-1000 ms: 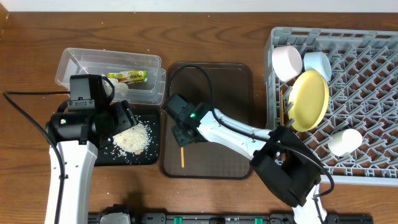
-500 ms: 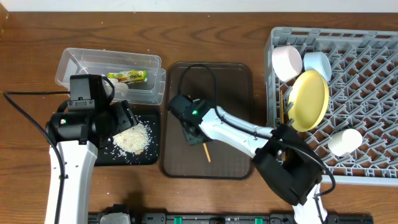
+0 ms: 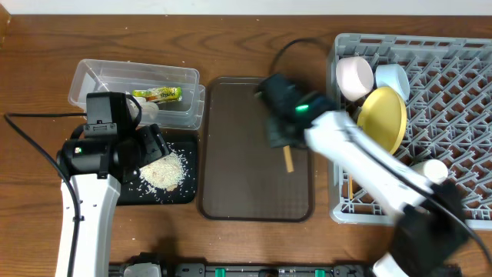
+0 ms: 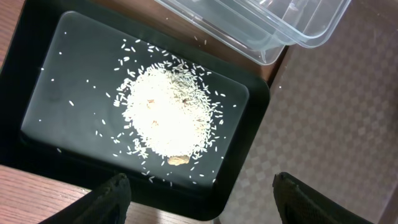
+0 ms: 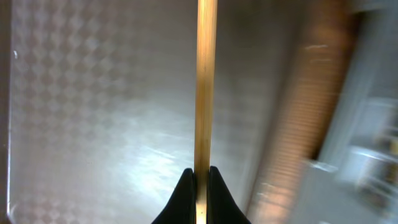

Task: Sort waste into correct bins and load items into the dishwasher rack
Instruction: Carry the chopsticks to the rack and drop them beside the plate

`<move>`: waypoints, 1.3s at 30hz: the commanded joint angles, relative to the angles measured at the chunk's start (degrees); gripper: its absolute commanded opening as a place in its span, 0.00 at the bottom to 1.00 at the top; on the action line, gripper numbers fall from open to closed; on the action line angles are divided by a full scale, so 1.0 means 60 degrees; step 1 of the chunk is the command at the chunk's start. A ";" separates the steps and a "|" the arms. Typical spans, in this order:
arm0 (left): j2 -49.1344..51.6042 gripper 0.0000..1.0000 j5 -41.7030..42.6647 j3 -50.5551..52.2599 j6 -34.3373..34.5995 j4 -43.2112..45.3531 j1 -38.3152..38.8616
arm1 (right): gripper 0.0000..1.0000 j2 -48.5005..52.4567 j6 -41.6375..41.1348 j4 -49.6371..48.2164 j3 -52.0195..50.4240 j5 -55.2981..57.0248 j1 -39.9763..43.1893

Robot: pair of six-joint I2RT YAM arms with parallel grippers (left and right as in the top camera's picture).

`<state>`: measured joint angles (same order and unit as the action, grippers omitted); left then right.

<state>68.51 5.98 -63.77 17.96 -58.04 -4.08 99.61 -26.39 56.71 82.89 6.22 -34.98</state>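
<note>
One chopstick [image 5: 206, 81] sits clamped in the right gripper [image 5: 200, 177], its length running straight ahead; the rack [image 3: 461, 85] lies near, rightward.

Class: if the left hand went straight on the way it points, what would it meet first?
Most likely the rice heaped in the black tray: the open left hand points down at it, though depth is hard to judge.
</note>
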 commanded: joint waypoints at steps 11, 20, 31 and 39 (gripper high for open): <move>-0.0007 0.76 -0.0076 -0.0036 -0.0022 -0.0004 -0.0040 | 0.01 -0.1402 0.1388 0.2320 -0.0375 0.0113 0.3264; -0.0007 0.76 -0.0076 -0.0036 -0.0022 -0.0004 -0.0040 | 0.05 -0.1388 0.1548 0.1373 -0.1953 0.0175 0.3534; -0.0007 0.76 -0.0073 -0.0036 -0.0022 0.0000 -0.0040 | 0.43 -0.1479 0.1541 0.0943 -0.1956 0.0127 0.3534; 0.0018 0.77 0.0423 -0.0036 -0.0852 0.0681 0.0565 | 0.65 -0.3158 0.1596 -0.0499 -0.1650 -0.1359 0.4284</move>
<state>68.51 7.33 -63.77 16.43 -55.16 -3.05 86.85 -17.41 56.38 70.83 2.87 -12.23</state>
